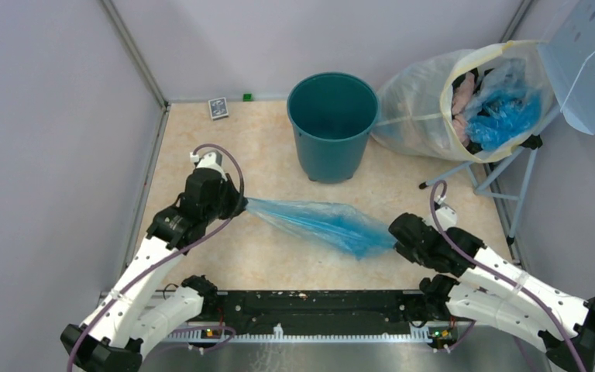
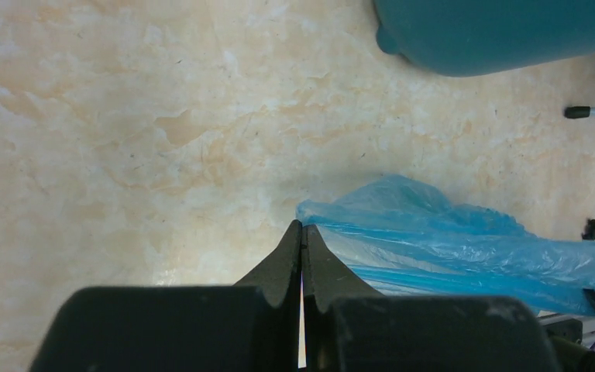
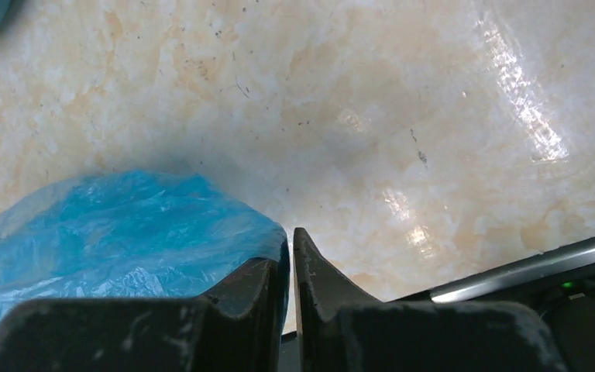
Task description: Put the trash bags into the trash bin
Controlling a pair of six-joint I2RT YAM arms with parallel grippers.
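Note:
A light-blue trash bag [image 1: 325,223] is held stretched above the table between my two grippers, in front of the dark-teal trash bin [image 1: 331,128]. My left gripper [image 1: 242,204] is shut on the bag's narrow left end. In the left wrist view its jaws [image 2: 302,226] are pressed together, with the bag [image 2: 465,248] spreading to the right and the bin's base [image 2: 503,35] at the top. My right gripper [image 1: 395,236] is at the bag's wide right end. In the right wrist view its jaws [image 3: 289,236] are closed to a thin gap, with the bag [image 3: 116,232] draped over the left finger and its edge between them.
A cloudy-white sack [image 1: 418,101] with pink and blue contents leans at the back right on a metal stand [image 1: 465,174], beside a pale-blue perforated panel [image 1: 589,62]. A small card box [image 1: 218,108] lies at the back wall. Walls close in on both sides.

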